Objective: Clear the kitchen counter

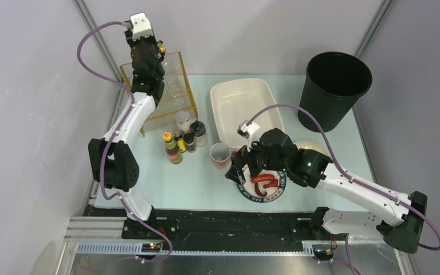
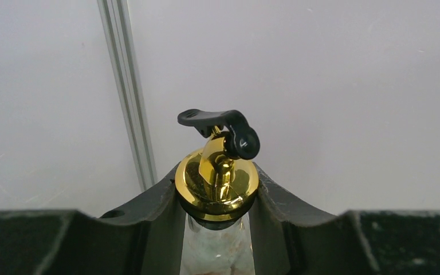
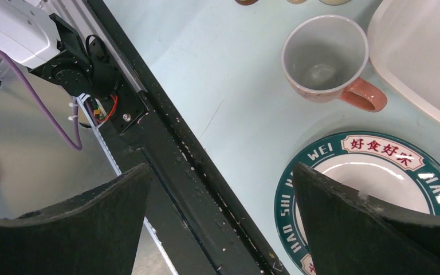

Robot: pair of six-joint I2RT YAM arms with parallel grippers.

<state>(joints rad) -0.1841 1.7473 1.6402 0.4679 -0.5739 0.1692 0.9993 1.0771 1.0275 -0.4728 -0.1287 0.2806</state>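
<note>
1. Kitchen counter: a pale mint-blue matte slab that fills the middle of the top view, with grey rails around it. Judged mostly uncleared.
2. On it are a cluster of sauce bottles and spice jars centre-left and a mug just right of them. The plate sits lower centre with two red curved items and a dark brown one on it.
3. Left gripper is at the upper left of the top view, high above the wire basket. Its fingers are clamped on the neck of a glass bottle, probably the one item being put away.
4. Right gripper hovers over the plate's left rim, jaws wide apart and holding nothing.
5. White basin, upper centre, is smooth glossy plastic, a rounded rectangle with nothing in it. The black bin, upper right, is round and tapered, and its inside is too dark to tell.
6. Bottle: clear glass, with a shiny gold domed pourer and a black flip lid.
7. Mug: glazed ceramic, pink handle, empty. Plate: glossy, with a dark green lettered rim and a white centre. Basket: thin yellow wire mesh, boxy.
</note>
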